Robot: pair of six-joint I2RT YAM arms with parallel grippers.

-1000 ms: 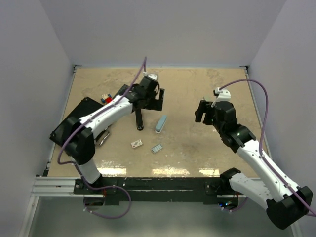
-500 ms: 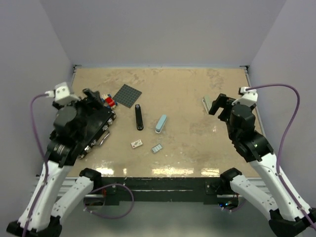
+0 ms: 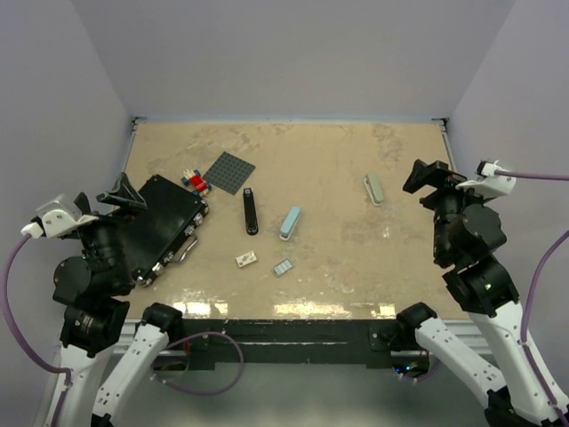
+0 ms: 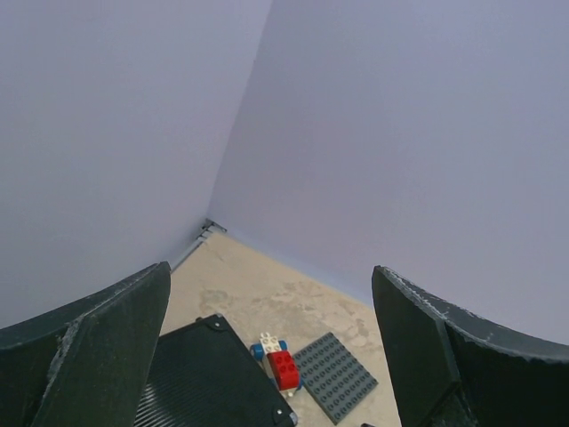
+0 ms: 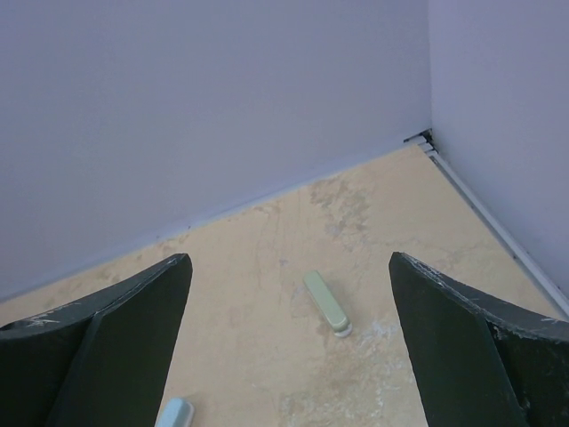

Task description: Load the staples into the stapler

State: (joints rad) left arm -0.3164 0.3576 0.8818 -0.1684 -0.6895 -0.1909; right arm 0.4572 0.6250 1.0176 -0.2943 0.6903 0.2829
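The staples, a small pale grey-blue ribbed block, lie on the table near the front, beside a little white box. Three staplers lie on the table: a black one, a pale blue one and a green one. My left gripper is open and empty, raised at the left edge, far from them. My right gripper is open and empty at the right edge. The right wrist view shows the green stapler between my open fingers and the blue stapler's tip. My left wrist fingers stand wide apart.
A black case lies at the left, also in the left wrist view. A grey baseplate and red, white and blue bricks sit behind it, seen too in the left wrist view. Walls enclose the table.
Both arms have drawn back from the table's middle to its left and right edges. The left gripper left the black stapler; the green stapler, covered by the right gripper before, now lies bare.
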